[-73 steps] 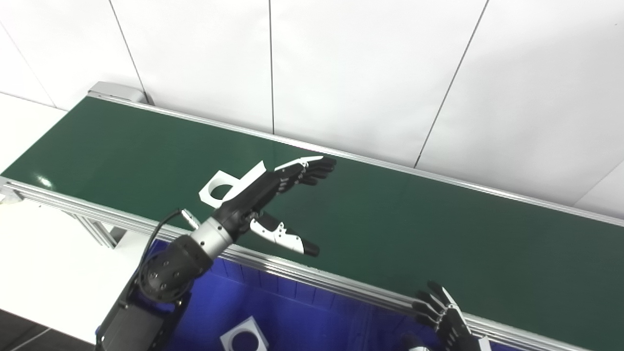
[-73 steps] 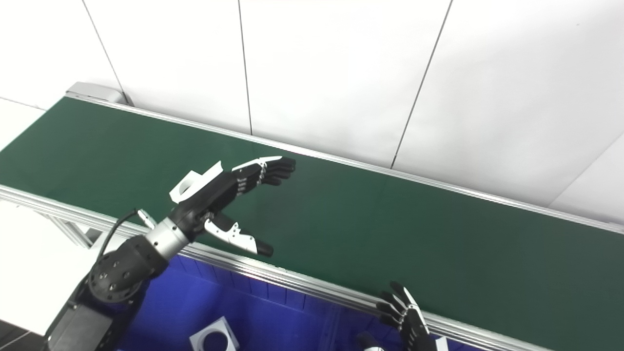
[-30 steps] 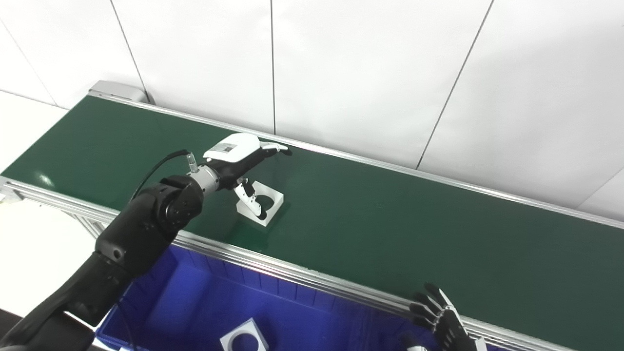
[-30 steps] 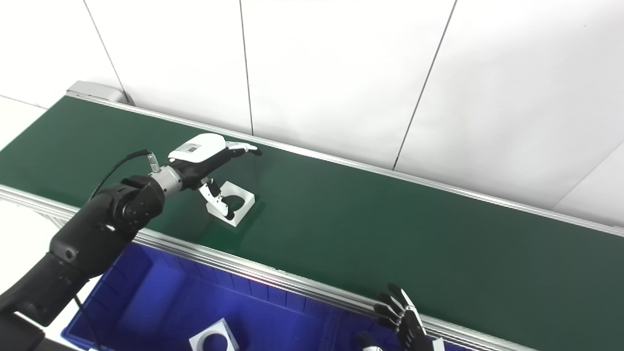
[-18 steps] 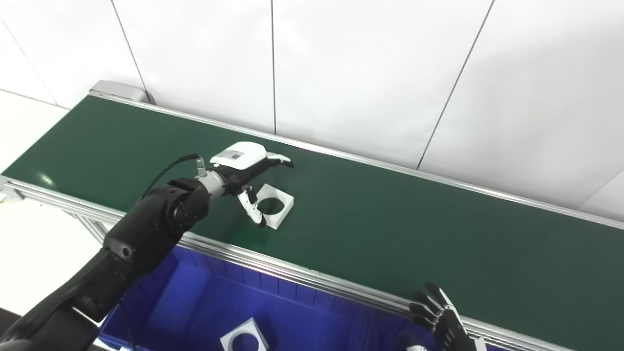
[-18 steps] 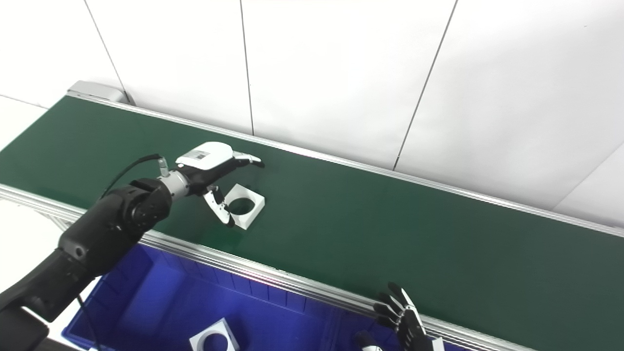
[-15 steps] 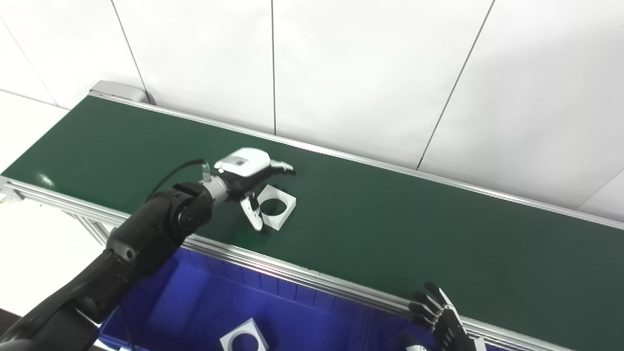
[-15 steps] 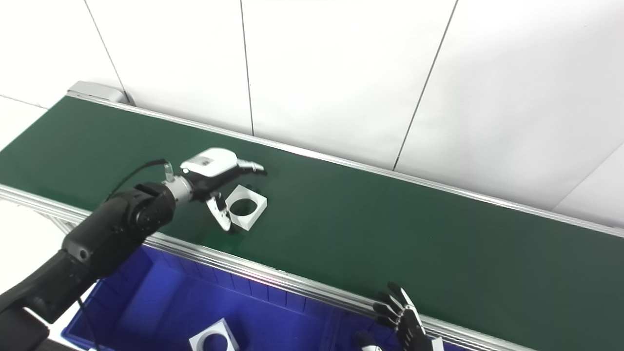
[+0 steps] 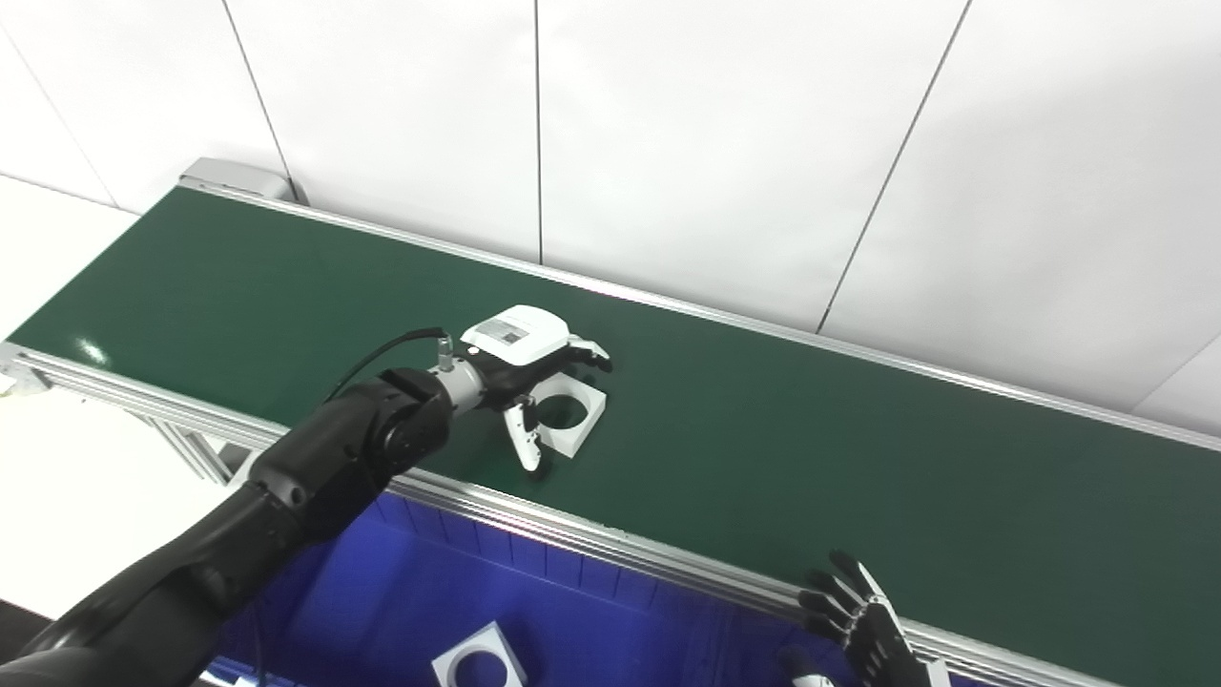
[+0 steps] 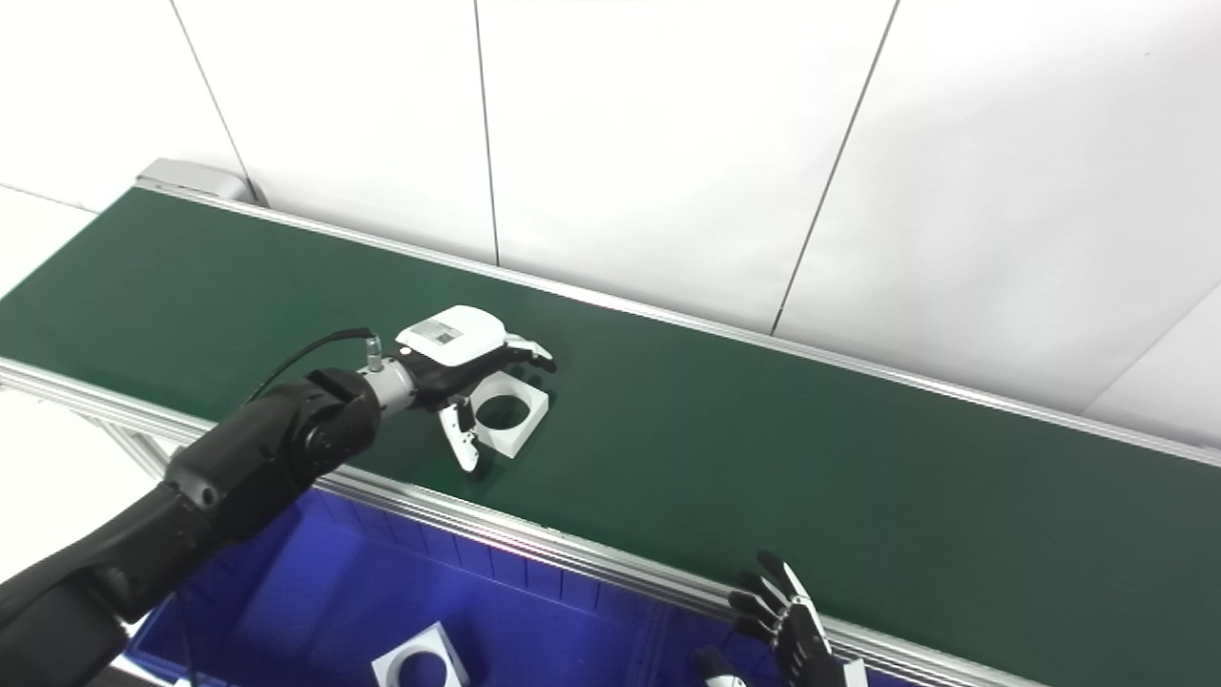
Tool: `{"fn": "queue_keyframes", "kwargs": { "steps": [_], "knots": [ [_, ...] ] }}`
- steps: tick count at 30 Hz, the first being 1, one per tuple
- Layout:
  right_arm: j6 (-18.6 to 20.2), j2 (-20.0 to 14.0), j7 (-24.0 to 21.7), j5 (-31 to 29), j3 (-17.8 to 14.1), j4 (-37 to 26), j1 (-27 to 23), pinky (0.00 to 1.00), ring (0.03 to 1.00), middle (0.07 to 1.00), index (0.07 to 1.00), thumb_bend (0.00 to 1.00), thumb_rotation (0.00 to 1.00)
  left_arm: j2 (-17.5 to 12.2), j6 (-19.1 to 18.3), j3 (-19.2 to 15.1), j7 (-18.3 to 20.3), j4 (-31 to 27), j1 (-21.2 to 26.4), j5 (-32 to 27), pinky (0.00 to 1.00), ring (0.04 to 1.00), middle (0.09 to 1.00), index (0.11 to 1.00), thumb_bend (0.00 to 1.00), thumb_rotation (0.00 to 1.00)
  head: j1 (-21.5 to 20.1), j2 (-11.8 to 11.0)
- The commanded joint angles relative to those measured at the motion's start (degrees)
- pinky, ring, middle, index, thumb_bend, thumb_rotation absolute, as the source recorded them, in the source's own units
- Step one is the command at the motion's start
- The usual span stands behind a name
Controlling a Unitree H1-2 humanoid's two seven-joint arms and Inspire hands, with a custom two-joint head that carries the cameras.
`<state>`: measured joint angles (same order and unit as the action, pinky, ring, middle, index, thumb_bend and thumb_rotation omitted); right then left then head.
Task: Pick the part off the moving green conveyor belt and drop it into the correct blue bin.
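The left hand (image 9: 520, 367) reaches over the green conveyor belt (image 9: 820, 458), a little left of the frame's centre, palm down over the white square part (image 9: 570, 418) with a round hole. Its fingers curl over the part's far edge and its thumb (image 9: 525, 441) hangs at the near-left corner; whether they actually press the part is hard to tell, and the part appears to lie flat on the belt. Below the belt's near rail, at the lower left, a blue bin (image 9: 382, 611) holds another white holed part (image 9: 477, 658). The right hand (image 9: 873, 634) sits at the bottom right edge, fingers spread and empty, beside the rail.
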<state>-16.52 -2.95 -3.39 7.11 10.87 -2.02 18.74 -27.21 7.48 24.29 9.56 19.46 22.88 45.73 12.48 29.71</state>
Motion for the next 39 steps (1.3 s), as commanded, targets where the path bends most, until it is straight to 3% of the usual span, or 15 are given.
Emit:
{"fn": "queue_keyframes", "kwargs": {
  "steps": [1, 4, 5, 7, 17, 25, 33, 39],
  "knots": [
    [-3.6, 0.4, 0.4, -0.1, 0.0, -1.5, -0.2, 0.71, 0.767, 0.813, 0.895, 0.56, 0.45, 0.2, 0.3, 1.5, -1.8, 3.1, 0.3, 2.4, 0.79, 0.785, 0.799, 0.793, 0.89, 0.00, -0.2, 0.1],
    [-3.6, 0.4, 0.4, 0.1, -0.1, -1.6, -0.1, 0.71, 0.765, 0.811, 0.894, 0.56, 0.45, 0.8, 1.2, 2.4, -5.0, 5.7, 1.0, 3.2, 0.77, 0.755, 0.759, 0.758, 0.86, 0.00, -0.2, 0.1],
    [-3.7, 0.3, 0.4, 0.1, -0.1, -1.5, -0.1, 0.71, 0.768, 0.812, 0.895, 0.57, 0.45, 1.0, 1.8, 2.4, -6.4, 6.6, 1.3, 3.0, 0.73, 0.694, 0.677, 0.602, 0.66, 0.03, -0.2, 0.1],
    [-3.7, 0.3, 0.4, 0.0, -0.1, -1.4, 0.0, 0.71, 0.769, 0.815, 0.898, 0.58, 0.47, 1.0, 3.2, 2.4, -8.5, 8.0, 1.7, 2.6, 0.66, 0.588, 0.534, 0.486, 0.54, 0.00, -0.2, 0.1],
    [-3.7, 0.4, 0.4, -0.1, -0.1, -1.7, 0.2, 0.71, 0.767, 0.814, 0.895, 0.60, 0.49, -0.2, 2.4, 1.8, -6.8, 4.9, 1.0, 0.9, 0.61, 0.534, 0.474, 0.499, 0.52, 0.00, -0.2, 0.4],
    [-3.5, 0.2, 0.3, -0.1, -0.1, -2.0, 0.3, 0.71, 0.768, 0.812, 0.896, 0.60, 0.49, -0.4, 2.5, 0.8, -5.7, 2.3, 0.2, -0.4, 0.61, 0.548, 0.494, 0.486, 0.52, 0.00, -0.3, 0.4],
    [-3.2, 0.2, 0.4, 0.2, -0.2, -2.1, 0.2, 0.71, 0.764, 0.811, 0.895, 0.60, 0.50, -1.3, 2.3, -0.5, -4.1, -4.3, -1.2, -0.1, 0.60, 0.539, 0.479, 0.491, 0.52, 0.00, -0.3, 0.6],
    [-3.3, 0.1, 0.4, 0.2, -0.3, -2.3, 0.3, 0.70, 0.763, 0.809, 0.895, 0.59, 0.49, -2.0, 1.3, -3.3, -0.4, -14.8, -3.2, -1.6, 0.61, 0.540, 0.469, 0.492, 0.52, 0.00, -0.3, 0.6]
  ]
}}
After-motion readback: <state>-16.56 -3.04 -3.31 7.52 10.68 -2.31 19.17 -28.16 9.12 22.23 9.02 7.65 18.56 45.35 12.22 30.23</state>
